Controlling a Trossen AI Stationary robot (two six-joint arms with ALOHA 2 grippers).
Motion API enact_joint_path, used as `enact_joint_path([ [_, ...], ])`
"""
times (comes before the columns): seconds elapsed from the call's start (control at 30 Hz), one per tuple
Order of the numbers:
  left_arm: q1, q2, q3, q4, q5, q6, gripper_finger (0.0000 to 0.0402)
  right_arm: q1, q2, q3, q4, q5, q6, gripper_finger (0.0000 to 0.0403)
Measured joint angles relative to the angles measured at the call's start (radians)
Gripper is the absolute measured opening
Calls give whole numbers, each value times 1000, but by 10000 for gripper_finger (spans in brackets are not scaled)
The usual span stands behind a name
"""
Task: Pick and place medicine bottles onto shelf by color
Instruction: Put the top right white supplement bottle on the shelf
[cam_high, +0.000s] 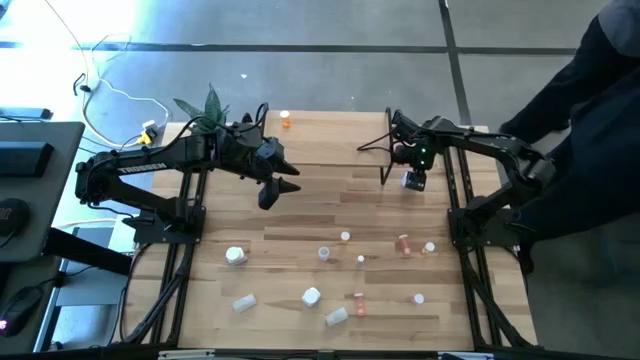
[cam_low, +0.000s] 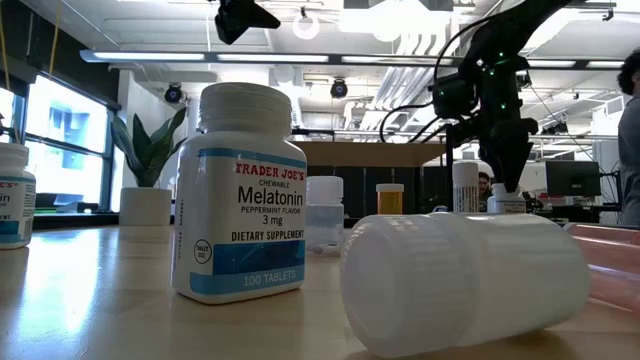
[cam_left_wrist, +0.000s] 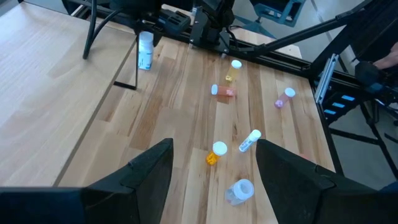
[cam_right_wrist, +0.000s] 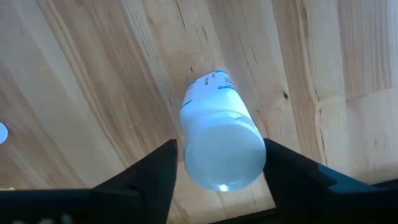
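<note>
My right gripper (cam_high: 413, 172) points down at the far right of the table, over an upright white medicine bottle (cam_high: 413, 182). The bottle stands on the tabletop beside a black leg (cam_left_wrist: 137, 62) of the shelf (cam_low: 370, 153). In the right wrist view the open fingers of my right gripper (cam_right_wrist: 220, 142) stand on either side of the cap (cam_right_wrist: 221, 158). A sliver of wood shows between one finger (cam_right_wrist: 163, 168) and the bottle. My left gripper (cam_high: 278, 192) hangs open and holds nothing above the table's far middle (cam_left_wrist: 214, 155). Several small bottles lie scattered on the near half.
White bottles (cam_high: 235, 255), (cam_high: 311, 296), (cam_high: 336, 316) and pinkish ones (cam_high: 403, 243), (cam_high: 359, 302) dot the near half. An orange bottle (cam_high: 285, 120) stands near the far edge. A potted plant (cam_high: 205, 105) is at the far left. A person in dark clothes (cam_high: 590, 90) stands to the right.
</note>
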Motion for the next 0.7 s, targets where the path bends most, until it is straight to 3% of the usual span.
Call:
enact_joint_path([
  [0.2, 0, 0, 0, 0, 0, -1, 218, 0, 0, 2, -9, 2, 1, 150],
  [0.7, 0, 0, 0, 0, 0, -9, 218, 0, -53, 1, -115, 21, 82, 151],
])
